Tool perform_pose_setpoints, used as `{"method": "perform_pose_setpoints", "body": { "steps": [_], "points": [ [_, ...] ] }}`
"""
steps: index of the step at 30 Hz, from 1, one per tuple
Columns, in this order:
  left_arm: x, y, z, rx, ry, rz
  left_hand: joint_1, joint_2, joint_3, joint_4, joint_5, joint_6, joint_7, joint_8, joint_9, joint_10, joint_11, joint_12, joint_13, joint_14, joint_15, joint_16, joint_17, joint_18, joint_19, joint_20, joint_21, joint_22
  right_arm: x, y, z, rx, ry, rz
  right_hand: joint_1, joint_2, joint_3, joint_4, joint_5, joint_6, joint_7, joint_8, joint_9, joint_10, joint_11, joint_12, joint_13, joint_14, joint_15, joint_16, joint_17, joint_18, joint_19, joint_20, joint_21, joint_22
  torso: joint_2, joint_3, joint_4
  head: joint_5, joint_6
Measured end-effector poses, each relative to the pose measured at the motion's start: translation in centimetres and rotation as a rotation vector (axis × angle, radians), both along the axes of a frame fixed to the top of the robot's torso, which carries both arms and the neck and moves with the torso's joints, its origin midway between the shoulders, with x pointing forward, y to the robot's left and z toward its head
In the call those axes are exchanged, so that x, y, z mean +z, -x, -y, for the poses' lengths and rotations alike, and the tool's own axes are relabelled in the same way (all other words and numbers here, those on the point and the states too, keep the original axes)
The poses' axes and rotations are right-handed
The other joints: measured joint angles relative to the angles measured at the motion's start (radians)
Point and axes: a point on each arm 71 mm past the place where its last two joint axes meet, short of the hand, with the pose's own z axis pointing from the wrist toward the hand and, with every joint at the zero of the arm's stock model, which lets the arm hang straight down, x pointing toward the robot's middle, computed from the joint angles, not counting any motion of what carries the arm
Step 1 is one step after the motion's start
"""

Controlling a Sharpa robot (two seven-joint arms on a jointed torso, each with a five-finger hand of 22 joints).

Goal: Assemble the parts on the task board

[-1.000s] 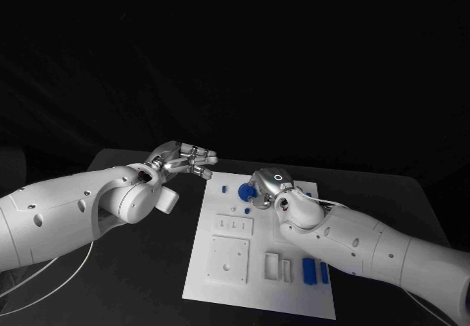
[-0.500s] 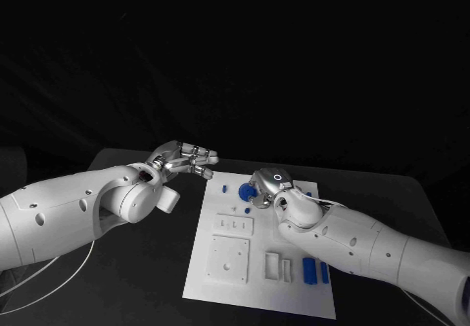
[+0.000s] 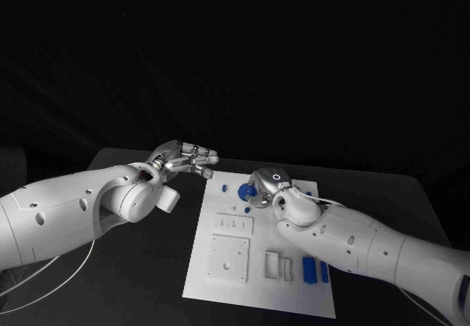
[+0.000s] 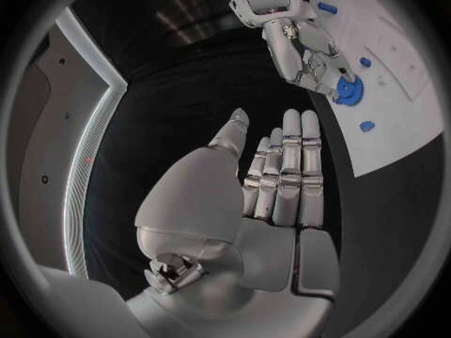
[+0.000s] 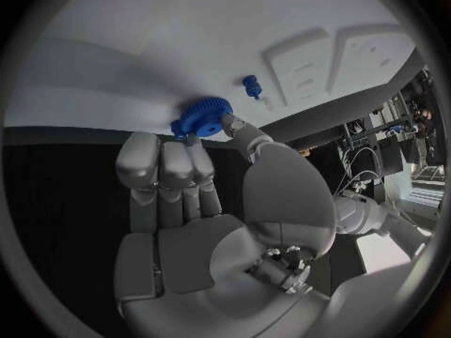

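The right hand (image 3: 266, 185) sat at the far end of the board (image 3: 294, 299), its fingertips (image 5: 192, 139) closed around a blue gear (image 5: 204, 116); in the right wrist view the thumb and the other fingers met at the gear's rim, so the hand was grasping it, with the gear at or just above the white surface. Whether it had seated on anything could not be told. Against the pictures from half a second and a second before, this hand had barely moved: only a slight shift of the wrist, the gear in the same spot. That suggested a slow, fine placing or turning of the gear rather than a carry, and the step was probably not yet done. Just beside the gear stood a small blue peg (image 5: 251, 86), and another small blue piece (image 3: 223, 187) lay near the board's far left edge. Nearer the robot, two blue bars (image 3: 314, 270) rested in the board's right side next to empty slots, so much of the assembly looked left to do. The left hand (image 3: 186, 159) hung off the board's far left corner above the tabletop (image 3: 137, 272), unchanged from before, fingers straight and together with nothing in them in the left wrist view, released.
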Motion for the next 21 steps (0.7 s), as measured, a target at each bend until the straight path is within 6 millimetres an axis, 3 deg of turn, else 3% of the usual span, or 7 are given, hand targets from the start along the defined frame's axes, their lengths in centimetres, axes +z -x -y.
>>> {"method": "perform_pose_setpoints", "body": {
  "steps": [5,21],
  "points": [
    [0.00,-0.01,-0.04,0.001,0.000,0.000,0.000,0.000,0.000,0.000,0.000,0.000,0.000,0.000,0.000,0.000,0.000,0.000,0.000,0.000,0.000,0.000,0.000,0.000,0.000,0.000,0.000,-0.003,-0.23,-0.10,0.20,-0.007,-0.001,-0.023,-0.044,-0.013,0.009,0.024,-0.065,-0.009,0.002,0.000,-0.001,0.000,0.000,0.000,-0.004,-0.003,0.003,0.000,0.000,0.000,-0.002,0.005,-0.004,0.000,0.000,-0.0001,-0.0002,0.000,0.000],
    [-0.02,-0.11,-0.25,0.006,-0.002,0.000,0.000,0.000,0.000,0.000,0.000,0.000,0.000,0.000,0.000,0.000,0.000,0.000,0.000,0.000,0.000,0.000,0.000,0.000,0.000,0.000,0.000,-0.003,-0.42,-0.18,0.83,-0.017,-0.017,-0.063,-0.048,-0.009,0.010,0.030,-0.054,-0.005,-0.002,-0.002,0.000,0.000,0.000,0.000,-0.001,-0.003,0.003,0.000,0.001,0.000,-0.002,0.005,-0.004,0.000,-0.001,0.0011,-0.0014,-0.002,0.000]
  ]
}}
